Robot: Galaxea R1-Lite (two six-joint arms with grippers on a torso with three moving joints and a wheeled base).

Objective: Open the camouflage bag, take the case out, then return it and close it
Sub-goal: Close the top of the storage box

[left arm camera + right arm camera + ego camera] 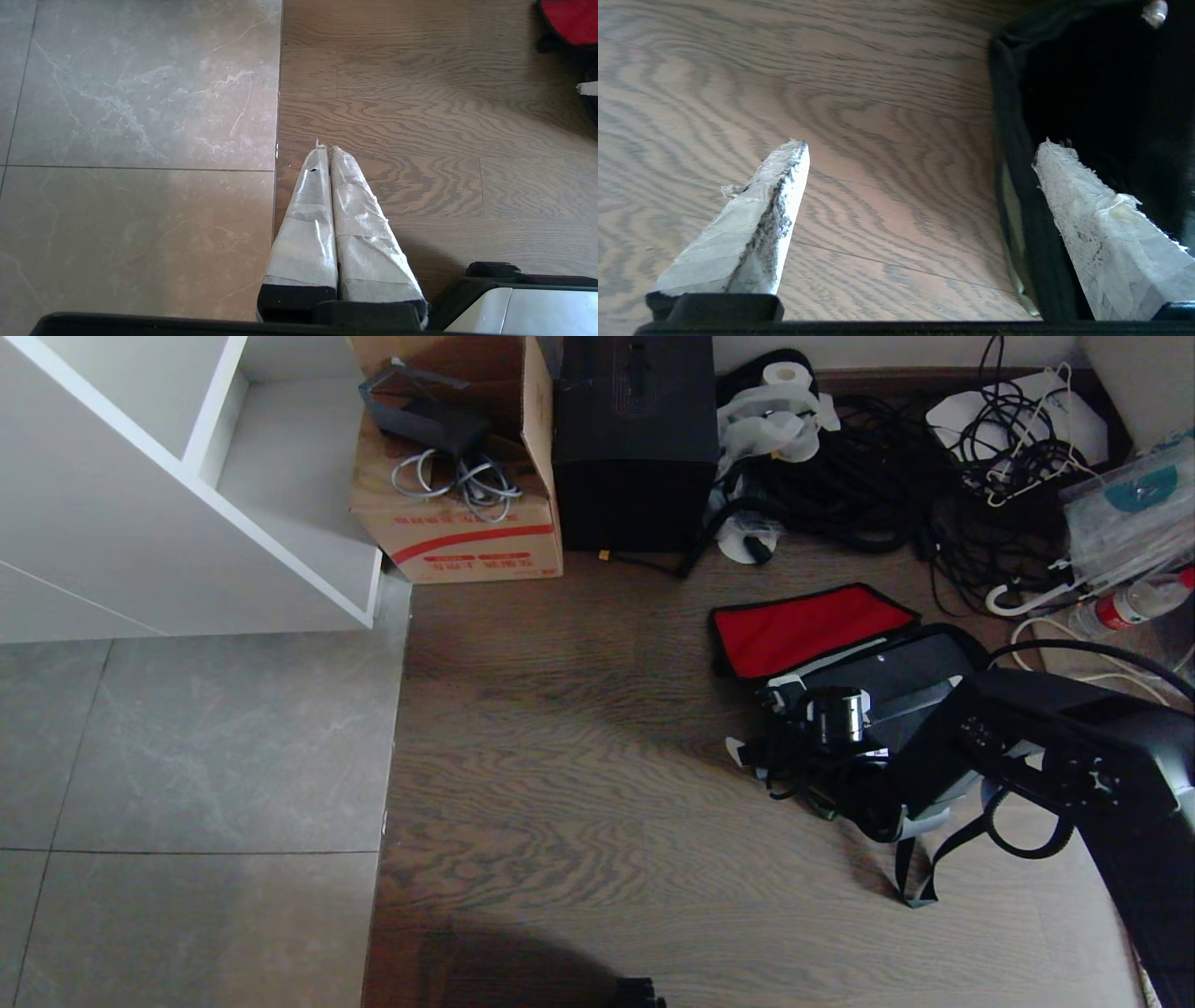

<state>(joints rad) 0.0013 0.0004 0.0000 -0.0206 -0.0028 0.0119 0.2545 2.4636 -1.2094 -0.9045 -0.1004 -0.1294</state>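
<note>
Straddling bag edge on wooden floor, right gripper spread wide, empty. Lid open, contents unclear. Risk: pinching fabric rim. Left gripper closed, parked.

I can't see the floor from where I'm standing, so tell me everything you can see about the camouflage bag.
The camouflage bag lies open on the wooden floor, at the robot's right. Its lid is folded back flat, showing red lining edged in black. The inside looks dark grey to black; what it holds cannot be told. Black webbing straps trail from its near side onto the floor. The right gripper, open, straddles its dark fabric rim, one finger inside, one outside. The arm hides most of the outer fabric.
</note>
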